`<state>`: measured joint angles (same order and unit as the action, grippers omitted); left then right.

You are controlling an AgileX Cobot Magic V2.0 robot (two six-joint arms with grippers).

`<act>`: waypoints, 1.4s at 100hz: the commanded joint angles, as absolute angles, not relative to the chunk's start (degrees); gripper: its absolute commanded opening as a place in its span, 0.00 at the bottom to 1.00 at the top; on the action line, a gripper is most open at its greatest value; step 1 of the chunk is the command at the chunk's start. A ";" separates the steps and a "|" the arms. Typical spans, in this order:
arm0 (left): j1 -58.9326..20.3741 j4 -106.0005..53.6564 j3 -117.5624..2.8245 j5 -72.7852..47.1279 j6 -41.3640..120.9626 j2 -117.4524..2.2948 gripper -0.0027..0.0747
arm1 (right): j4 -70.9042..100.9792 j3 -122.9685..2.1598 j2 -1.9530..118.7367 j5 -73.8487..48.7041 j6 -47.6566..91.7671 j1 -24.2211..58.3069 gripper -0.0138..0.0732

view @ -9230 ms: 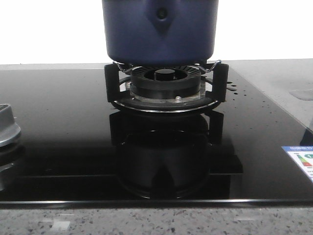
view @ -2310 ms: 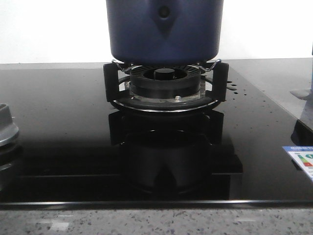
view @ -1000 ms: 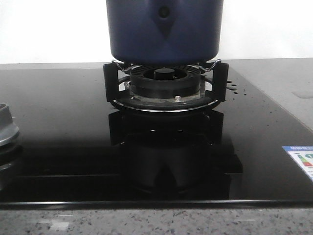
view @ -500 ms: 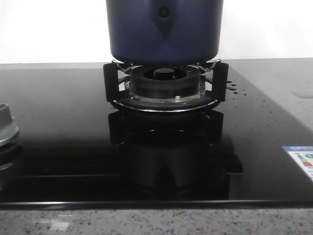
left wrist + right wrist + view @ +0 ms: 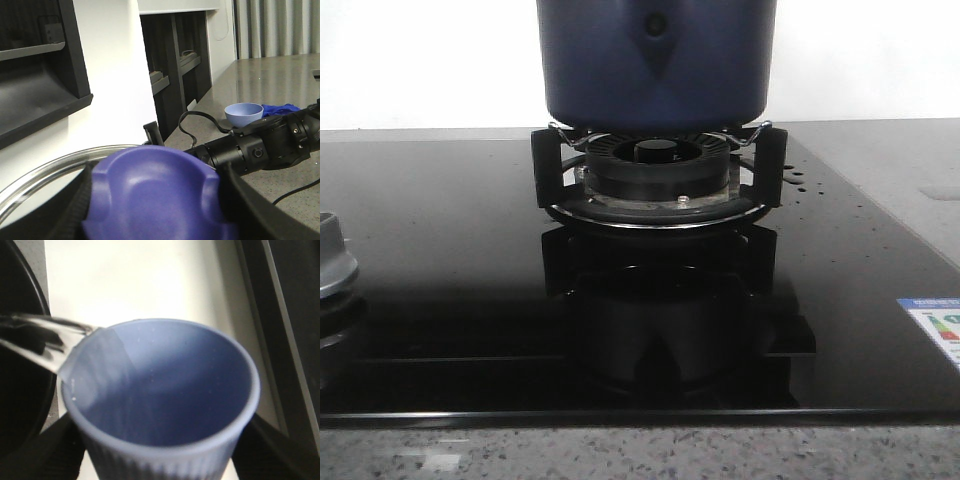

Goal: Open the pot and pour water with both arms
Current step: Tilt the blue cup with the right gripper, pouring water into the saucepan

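The dark navy pot (image 5: 656,60) stands on the burner stand (image 5: 658,180) in the front view, its top cut off by the frame. No gripper shows there. In the left wrist view my left gripper (image 5: 157,200) is shut on the purple knob (image 5: 155,185) of a glass lid with a metal rim (image 5: 45,170), held in the air. In the right wrist view my right gripper (image 5: 160,455) is shut on a tilted blue-grey ribbed cup (image 5: 165,385). Water (image 5: 45,337) streams over the cup's rim toward the pot's dark opening (image 5: 20,390).
A black glass hob (image 5: 440,250) spreads around the stand, with a grey burner cap (image 5: 332,262) at its left edge and a label (image 5: 935,325) at the right. Speckled counter lies in front. The left wrist view shows my right arm (image 5: 260,147), a blue bowl (image 5: 243,112) and black shelves.
Over the last second the front view is still. A blue shape seen earlier at the right edge of the front view has gone out of frame.
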<state>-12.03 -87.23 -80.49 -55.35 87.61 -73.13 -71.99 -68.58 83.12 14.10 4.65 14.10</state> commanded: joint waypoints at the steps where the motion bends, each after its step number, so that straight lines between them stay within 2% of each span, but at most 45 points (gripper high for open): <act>1: -11.97 -92.62 -82.39 -54.70 86.99 -71.23 0.35 | -70.16 -70.89 81.07 15.19 4.78 14.06 0.48; 35: -11.97 -92.62 -82.39 -54.70 86.61 -71.23 0.35 | -66.50 -70.89 81.07 15.05 2.83 14.06 0.48; 69: -11.97 -92.62 -82.39 -54.70 86.61 -71.23 0.35 | -84.89 -71.05 81.09 14.70 3.48 14.06 0.48; 98: -11.97 -92.62 -82.39 -54.70 86.61 -71.23 0.35 | -89.29 -74.46 83.82 12.10 6.47 14.06 0.48; 140: -11.97 -91.78 -82.39 -54.70 86.61 -71.23 0.35 | -104.95 -80.54 84.15 9.52 8.85 15.34 0.48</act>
